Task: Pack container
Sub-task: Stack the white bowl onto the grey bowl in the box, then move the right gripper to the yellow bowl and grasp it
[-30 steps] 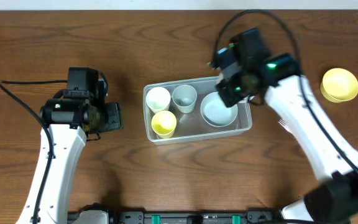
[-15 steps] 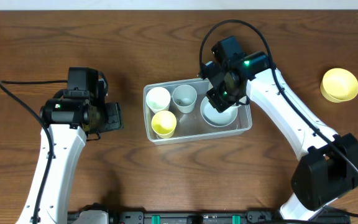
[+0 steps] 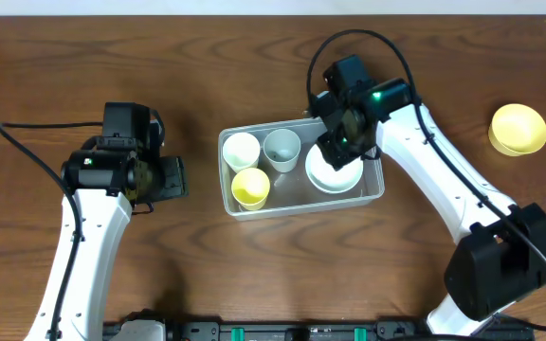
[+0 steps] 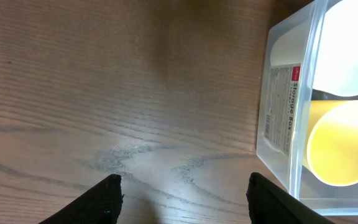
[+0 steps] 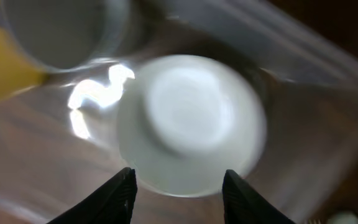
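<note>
The clear plastic container sits mid-table. It holds a white cup, a grey cup, a yellow cup and a white bowl. My right gripper hovers over the container's back right part, open, with the white bowl just ahead of its fingers. My left gripper is open and empty over bare table left of the container; its wrist view shows the container's labelled end and the yellow cup.
A yellow bowl stands upright at the far right of the wooden table. The right arm reaches across the container's right end.
The right gripper came in from the right a second ago to above the white bowl, then held nearly still with a slight shift. The left arm has not moved.
</note>
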Controlling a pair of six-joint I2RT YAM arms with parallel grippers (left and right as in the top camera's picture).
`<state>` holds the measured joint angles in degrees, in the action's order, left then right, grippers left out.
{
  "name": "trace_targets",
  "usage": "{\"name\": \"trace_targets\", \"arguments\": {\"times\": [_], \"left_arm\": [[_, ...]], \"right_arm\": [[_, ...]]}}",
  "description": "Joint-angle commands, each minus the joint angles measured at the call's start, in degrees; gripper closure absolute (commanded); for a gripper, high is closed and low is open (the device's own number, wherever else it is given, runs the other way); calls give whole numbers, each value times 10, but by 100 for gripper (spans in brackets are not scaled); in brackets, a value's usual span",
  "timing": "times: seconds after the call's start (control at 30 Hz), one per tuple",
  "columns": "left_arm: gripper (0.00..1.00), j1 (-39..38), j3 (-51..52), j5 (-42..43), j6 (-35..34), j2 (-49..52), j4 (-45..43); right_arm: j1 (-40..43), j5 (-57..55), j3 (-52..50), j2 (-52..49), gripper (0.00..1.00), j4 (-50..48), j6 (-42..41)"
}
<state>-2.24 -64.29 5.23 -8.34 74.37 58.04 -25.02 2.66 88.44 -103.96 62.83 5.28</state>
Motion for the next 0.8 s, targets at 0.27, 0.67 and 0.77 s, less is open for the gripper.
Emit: {"name": "trace_targets", "arguments": {"times": [0.27, 0.67, 0.77], "left_arm": [[35, 3, 2, 2, 1, -3, -1], [35, 3, 2, 2, 1, -3, -3], [35, 3, 2, 2, 1, -3, -3]], "right_arm": [[273, -128, 111, 50, 25, -73, -120], [463, -42, 111, -67, 27, -103, -64], [468, -37, 111, -103, 27, -106, -62]]}}
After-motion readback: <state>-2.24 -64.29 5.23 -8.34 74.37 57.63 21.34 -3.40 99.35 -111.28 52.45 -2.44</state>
